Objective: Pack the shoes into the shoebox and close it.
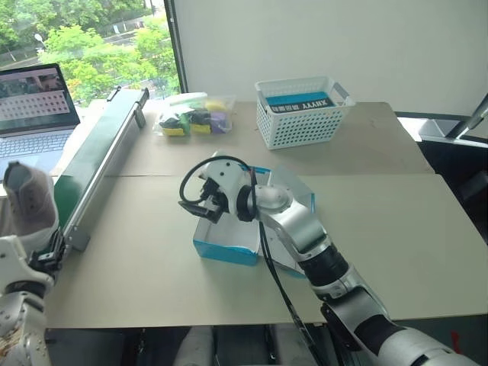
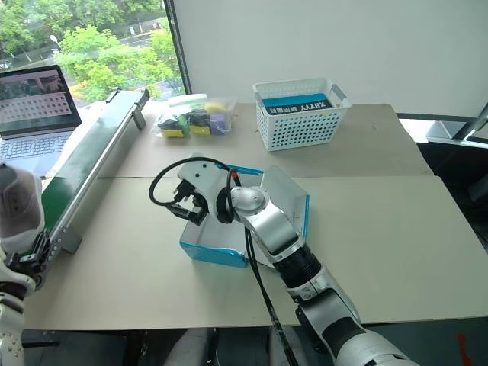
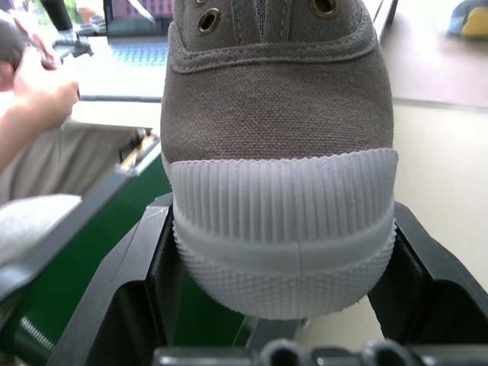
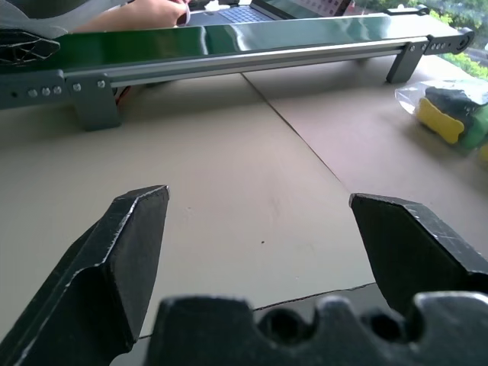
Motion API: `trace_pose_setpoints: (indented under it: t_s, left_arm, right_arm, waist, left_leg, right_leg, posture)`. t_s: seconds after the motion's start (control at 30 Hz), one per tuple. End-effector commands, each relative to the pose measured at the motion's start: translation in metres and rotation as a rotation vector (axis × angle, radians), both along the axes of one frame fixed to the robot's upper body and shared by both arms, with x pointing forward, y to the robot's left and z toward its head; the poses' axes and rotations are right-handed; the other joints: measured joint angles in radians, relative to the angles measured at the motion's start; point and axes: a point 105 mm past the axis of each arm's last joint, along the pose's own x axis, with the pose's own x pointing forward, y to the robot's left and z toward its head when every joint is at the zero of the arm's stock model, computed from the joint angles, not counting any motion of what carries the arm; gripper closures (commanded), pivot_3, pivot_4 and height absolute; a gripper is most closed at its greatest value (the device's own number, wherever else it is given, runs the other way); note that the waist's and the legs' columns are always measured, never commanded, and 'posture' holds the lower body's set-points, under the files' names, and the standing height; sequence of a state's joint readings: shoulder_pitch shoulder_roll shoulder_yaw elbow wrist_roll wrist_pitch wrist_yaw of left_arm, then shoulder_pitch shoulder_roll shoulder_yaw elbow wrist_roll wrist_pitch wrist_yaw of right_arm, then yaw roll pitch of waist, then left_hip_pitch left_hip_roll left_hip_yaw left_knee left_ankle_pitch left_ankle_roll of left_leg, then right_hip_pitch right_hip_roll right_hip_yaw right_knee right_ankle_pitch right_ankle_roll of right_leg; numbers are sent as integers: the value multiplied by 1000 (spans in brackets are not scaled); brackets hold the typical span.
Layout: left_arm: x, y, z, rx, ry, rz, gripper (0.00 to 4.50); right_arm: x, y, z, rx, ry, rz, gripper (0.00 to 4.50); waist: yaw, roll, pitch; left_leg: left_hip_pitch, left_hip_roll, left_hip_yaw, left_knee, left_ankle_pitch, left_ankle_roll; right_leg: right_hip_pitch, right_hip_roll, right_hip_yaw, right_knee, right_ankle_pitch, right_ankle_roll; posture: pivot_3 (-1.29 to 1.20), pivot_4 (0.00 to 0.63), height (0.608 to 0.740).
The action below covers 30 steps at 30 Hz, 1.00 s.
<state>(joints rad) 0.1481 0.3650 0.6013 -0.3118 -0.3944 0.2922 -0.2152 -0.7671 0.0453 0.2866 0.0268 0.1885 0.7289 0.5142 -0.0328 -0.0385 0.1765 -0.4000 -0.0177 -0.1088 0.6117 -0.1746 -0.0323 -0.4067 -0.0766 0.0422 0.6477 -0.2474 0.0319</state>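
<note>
Listing by size, largest first.

Desk [image 1: 396, 252]: tan top, a seam running across it from side to side.

Conveyor [image 1: 103, 156]: long green belt in a grey frame, lying along the desk's left edge from the far left corner toward the near one.

Basket [image 1: 301, 110]: white plastic lattice, at the far edge, right of centre, holding a blue lettered item [image 1: 297, 100].

Shoebox [image 1: 225, 248]: bright blue, white inside, standing open near the desk's middle just on the near side of the seam, its flap lid [image 1: 293, 187] raised on the right side.

Laptop [image 1: 34, 107]: open, screen lit, beyond the desk's left edge. A person's hand [image 3: 38, 88] shows near it in the left wrist view.

Shoe [image 3: 278, 145]: greyish-brown canvas, ribbed whitish toe cap, held up above the desk's near left corner, well apart from the shoebox.

Bag [image 1: 194, 114]: clear plastic with yellow, green and dark pieces, at the far edge between conveyor and basket.

Right claw [image 4: 259, 210]: fingers spread wide, nothing between them, over the shoebox's left side.

Left claw [image 3: 278, 263]: fingers pressed against both sides of the shoe's toe, gripping it.
</note>
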Motion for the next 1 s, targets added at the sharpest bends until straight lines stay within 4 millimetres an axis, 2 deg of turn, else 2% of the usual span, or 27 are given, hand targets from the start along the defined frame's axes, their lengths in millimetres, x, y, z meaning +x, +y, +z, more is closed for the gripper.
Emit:
trace_pose_setpoints:
  t_s: [0.03,0.07,0.17,0.23,0.3,0.47,0.7,0.73,0.77,0.87,0.9,0.97,1.0]
  left_arm:
    - [24,-68,15,-13,-58,-209,1556]
    - [32,-99,15,-37,-63,-307,1556]
    - [38,-162,17,-74,-64,-511,1556]
    - [37,-181,17,-74,-58,-575,1556]
    - [34,-197,18,-80,-56,-636,1556]
    - [30,-219,15,-88,-29,-732,1556]
    - [32,-214,15,-82,-25,-718,1556]
    - [34,-212,16,-82,-28,-711,1571]
    - [35,-210,17,-80,-30,-705,1571]
    - [37,-207,17,-68,-28,-692,1571]
    - [37,-207,16,-58,-23,-688,1571]
    - [38,-206,14,-34,-14,-678,1571]
    - [39,-206,14,-19,-12,-675,1571]
  right_arm:
    - [2,-2,14,182,247,19,0]
    - [-3,2,16,268,392,72,0]
    - [-18,8,19,405,676,214,0]
    - [-21,8,20,431,747,238,0]
    - [-14,4,21,465,789,215,0]
    - [6,-6,36,611,832,163,0]
    - [15,-12,49,685,801,132,0]
    - [14,-13,50,687,794,130,522]
    - [14,-13,50,688,789,129,690]
    - [13,-13,51,690,784,127,1696]
    - [12,-13,51,687,781,129,2185]
    - [10,-12,50,671,779,133,2754]
    - [9,-11,49,660,778,133,3399]
  waist:
    - [1,0,0]
    - [1,0,0]
    - [8,0,0]
    - [0,0,0]
    - [-20,1,1]
    - [-34,3,2]
    - [-31,4,2]
    - [-31,4,2]
    - [-31,4,2]
    - [-31,4,2]
    - [-31,4,2]
    - [-32,4,2]
    - [-32,4,2]
  left_leg:
    - [0,0,0,1,0,0]
    - [0,0,0,1,0,0]
    - [0,-1,0,1,0,0]
    - [-2,-1,0,1,0,0]
    - [-4,0,1,0,0,0]
    - [-4,1,2,0,0,1]
    - [-7,0,1,3,0,1]
    - [-7,0,1,3,0,1]
    - [-7,0,1,3,0,1]
    - [-7,0,1,3,0,1]
    - [-7,0,1,3,0,1]
    - [-7,0,1,3,0,1]
    - [-7,0,1,3,0,1]
  right_leg:
    - [1,0,0,0,0,0]
    - [1,0,0,0,0,0]
    - [2,0,0,-1,1,1]
    - [0,1,0,0,1,1]
    - [-4,2,2,1,1,0]
    - [-6,3,2,5,0,-1]
    - [-5,3,2,2,0,1]
    - [-6,3,2,2,0,1]
    - [-6,3,2,2,0,1]
    - [-5,3,2,2,0,1]
    - [-5,3,2,2,0,1]
    - [-5,3,2,2,0,1]
    - [-6,3,2,2,0,1]
  posture:
    - [0,150,729]
    - [0,150,729]
    - [0,150,729]
    - [0,150,729]
    - [0,150,729]
    - [0,150,729]
    - [0,150,729]
    - [0,150,729]
    - [0,150,729]
    - [0,150,729]
    - [0,150,729]
    - [0,150,729]
    - [0,150,729]
